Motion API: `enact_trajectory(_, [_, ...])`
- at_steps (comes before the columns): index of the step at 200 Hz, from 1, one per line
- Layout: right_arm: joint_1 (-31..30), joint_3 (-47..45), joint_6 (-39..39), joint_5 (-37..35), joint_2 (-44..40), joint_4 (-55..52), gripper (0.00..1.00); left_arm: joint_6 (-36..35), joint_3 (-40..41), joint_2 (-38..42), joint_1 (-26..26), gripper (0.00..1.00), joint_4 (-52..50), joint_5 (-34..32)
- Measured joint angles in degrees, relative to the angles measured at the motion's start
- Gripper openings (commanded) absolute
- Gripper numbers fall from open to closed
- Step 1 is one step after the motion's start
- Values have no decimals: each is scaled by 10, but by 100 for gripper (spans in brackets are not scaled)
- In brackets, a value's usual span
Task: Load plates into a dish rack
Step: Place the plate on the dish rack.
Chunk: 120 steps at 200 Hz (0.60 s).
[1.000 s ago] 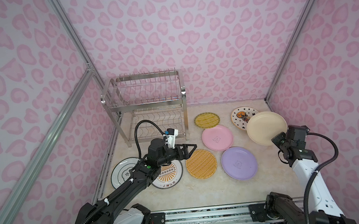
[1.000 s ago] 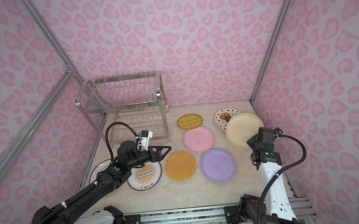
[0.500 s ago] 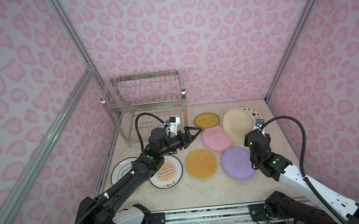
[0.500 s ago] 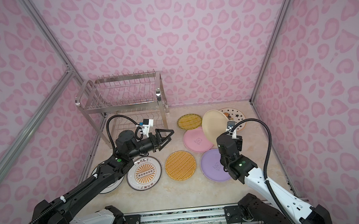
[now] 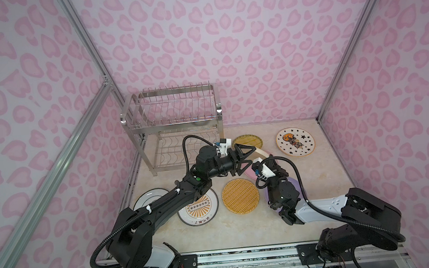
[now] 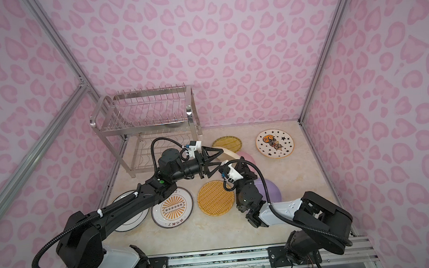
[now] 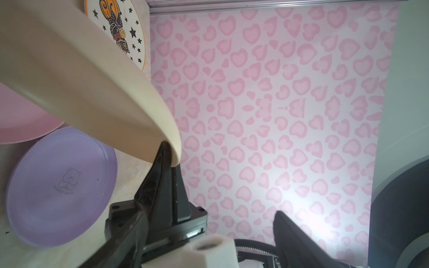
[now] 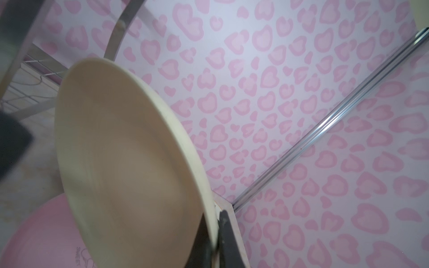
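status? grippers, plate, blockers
Right gripper shut on cream plate rim, plate on edge above pink plate. Left gripper open, jaws wide, close to that plate, no grip. Dish rack holds no plates; left arm between it and plate.

Left arm (image 5: 161,209) and right arm (image 5: 326,205): black jointed links, white shell sections, ribbed black cables (image 5: 184,152), white camera blocks (image 5: 224,142), 1 green dot (image 5: 198,178), triangular black left gripper (image 5: 254,155) fingers.

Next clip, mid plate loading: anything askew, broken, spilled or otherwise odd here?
Nothing stands out. The cream plate hangs tilted in the air, but the right gripper pinches its rim, so that is handling. The dish rack stands upright and holds no plates.
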<state>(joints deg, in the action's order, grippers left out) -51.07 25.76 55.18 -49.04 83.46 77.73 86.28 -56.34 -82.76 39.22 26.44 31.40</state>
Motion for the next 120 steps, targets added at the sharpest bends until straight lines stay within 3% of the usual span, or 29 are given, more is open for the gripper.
enact_trajectory(30, [-4,-2,47,-3,-2,64,0,18,15,3,1,77,-21,-22])
enact_trajectory(85, [-21,-3,96,6,5,83,0,15,-17,-17,4,61,-38,-22])
enact_trajectory(120, [-27,-3,117,9,12,85,0,17,-20,-17,4,41,-43,-23])
